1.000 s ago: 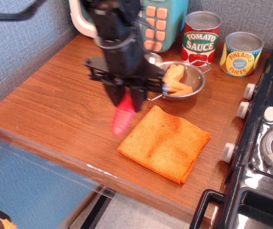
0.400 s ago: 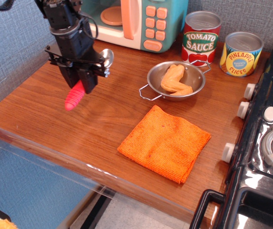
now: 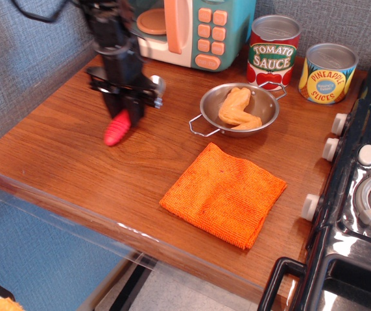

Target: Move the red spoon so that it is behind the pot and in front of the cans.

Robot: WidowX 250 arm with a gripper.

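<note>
My gripper (image 3: 126,109) is shut on the red spoon (image 3: 117,130), left of the pot. The coral handle points down and forward, its tip close to the wooden counter; the shiny metal bowl (image 3: 157,85) sticks out behind my fingers. The pot (image 3: 263,115), a shallow steel pan with wire loop handles, sits to the right and holds a tan toy chicken piece (image 3: 239,108). The cans stand behind the pot: the red Tomato Sauce can (image 3: 273,53) and the yellow-blue Pineapple Slices can (image 3: 327,73). The pot's right handle reaches up to the Tomato Sauce can.
An orange cloth (image 3: 223,194) lies in front of the pot. A teal toy microwave (image 3: 195,26) stands at the back, just behind my arm. A black stove (image 3: 367,194) with knobs borders the right side. The counter's front edge (image 3: 107,217) runs diagonally.
My gripper carried the spoon from beside the pot far to the left, then shifted slightly right and lower. The spoon stays gripped. Pot, cans and cloth have not moved.
</note>
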